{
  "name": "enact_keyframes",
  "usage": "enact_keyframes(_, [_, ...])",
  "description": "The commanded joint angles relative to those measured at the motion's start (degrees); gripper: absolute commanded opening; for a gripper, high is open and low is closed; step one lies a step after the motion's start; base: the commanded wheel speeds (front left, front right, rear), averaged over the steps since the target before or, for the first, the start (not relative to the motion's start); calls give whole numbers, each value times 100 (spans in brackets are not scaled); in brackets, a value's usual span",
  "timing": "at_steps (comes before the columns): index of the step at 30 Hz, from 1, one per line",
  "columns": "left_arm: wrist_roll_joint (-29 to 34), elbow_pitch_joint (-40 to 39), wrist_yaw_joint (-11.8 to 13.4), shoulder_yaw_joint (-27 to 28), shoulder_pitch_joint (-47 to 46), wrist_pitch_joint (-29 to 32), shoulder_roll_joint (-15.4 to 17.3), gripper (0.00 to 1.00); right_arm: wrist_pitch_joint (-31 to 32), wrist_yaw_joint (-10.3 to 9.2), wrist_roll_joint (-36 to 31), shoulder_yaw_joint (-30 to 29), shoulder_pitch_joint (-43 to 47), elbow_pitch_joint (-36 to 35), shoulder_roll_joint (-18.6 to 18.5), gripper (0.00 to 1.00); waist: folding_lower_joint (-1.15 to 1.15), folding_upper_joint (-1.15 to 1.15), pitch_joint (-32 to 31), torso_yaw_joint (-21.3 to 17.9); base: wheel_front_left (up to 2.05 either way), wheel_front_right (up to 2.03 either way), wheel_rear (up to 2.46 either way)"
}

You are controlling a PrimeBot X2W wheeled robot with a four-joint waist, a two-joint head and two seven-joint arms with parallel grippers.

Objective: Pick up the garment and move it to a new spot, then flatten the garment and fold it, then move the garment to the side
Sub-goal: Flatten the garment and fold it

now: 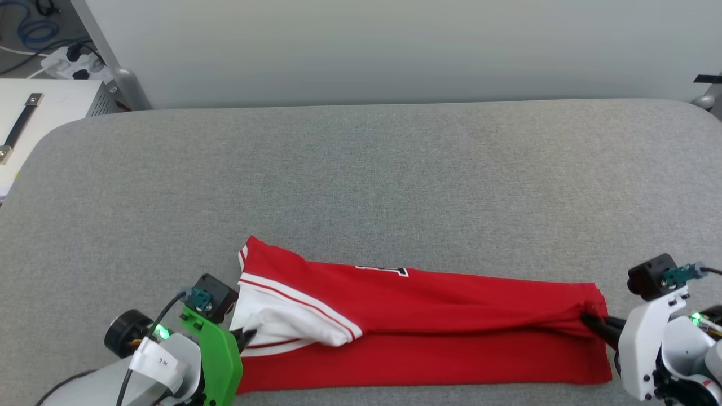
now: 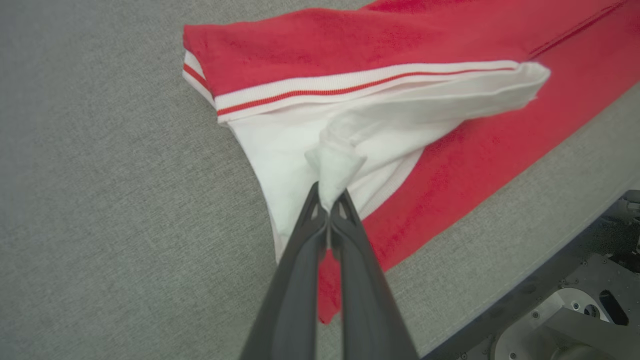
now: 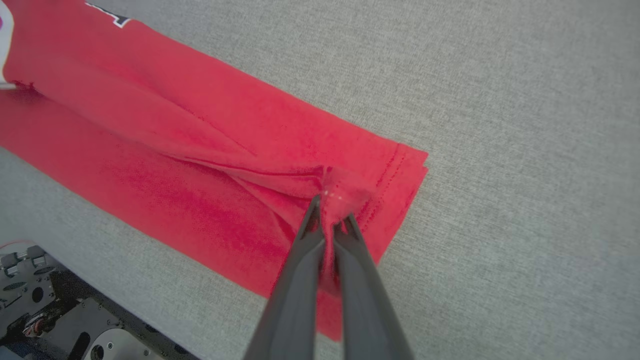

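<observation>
My left gripper [image 2: 328,202] is pinched tight on a bunch of the white sleeve [image 2: 280,150], and my right gripper [image 3: 330,217] is clamped on the red hem [image 3: 400,175]. The garment [image 1: 451,316] lies folded in a long band between them, near the front edge of the grey table [image 1: 361,180].

Our right gripper [image 3: 330,215] has its two long dark fingers [image 3: 300,280] pressed together on a puckered bunch of the soft red jersey-style garment [image 3: 200,150], just inside its stitched hem [image 3: 395,167]. We see the garment lying as a long folded band across the grey woven tabletop [image 3: 500,100]. It runs to the upper left, where a scrap of black white-outlined print [image 3: 112,15] peeks in at the top edge.
</observation>
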Motion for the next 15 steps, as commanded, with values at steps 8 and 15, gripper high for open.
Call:
enact_keyframes(8, [-105,543,-3,19,376,-145,-310,0,185,-3,-28,-280,482,263,406,0,0,0,217,-28,0,0,0])
enact_keyframes(15, [-6,832,164,169,443,-688,-411,100,-158,-3,-126,-573,575,267,585,100,0,0,135,4,0,0,0])
